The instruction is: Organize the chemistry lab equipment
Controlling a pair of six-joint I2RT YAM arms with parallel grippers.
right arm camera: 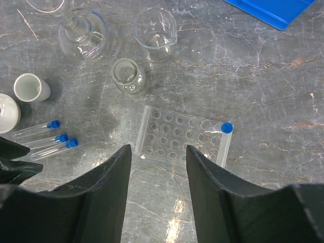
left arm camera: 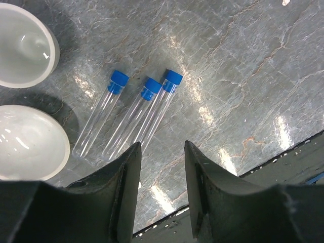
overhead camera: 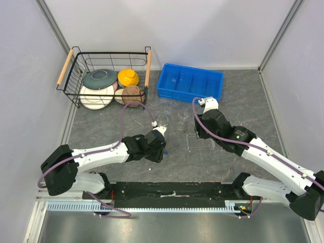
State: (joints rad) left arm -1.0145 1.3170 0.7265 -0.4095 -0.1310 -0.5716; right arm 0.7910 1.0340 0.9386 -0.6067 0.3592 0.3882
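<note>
Three clear test tubes with blue caps (left arm camera: 132, 119) lie side by side on the table just ahead of my left gripper (left arm camera: 162, 152), which is open and empty above them. Two white cups (left arm camera: 23, 45) stand to their left. A flat clear gridded rack (right arm camera: 179, 135) lies ahead of my right gripper (right arm camera: 159, 154), which is open and empty. One blue-capped tube (right arm camera: 226, 127) stands upright in the rack's back right corner. Beyond the rack stand a small conical flask (right arm camera: 129, 76), a beaker (right arm camera: 155, 28) and a round flask (right arm camera: 83, 33). The rack also shows in the top view (overhead camera: 200, 142).
A blue compartment tray (overhead camera: 190, 83) sits at the back centre. A wire basket (overhead camera: 76, 71) with coloured bowls and plates stands at the back left. The table's front edge (left arm camera: 283, 172) runs close behind the left gripper. Walls close in both sides.
</note>
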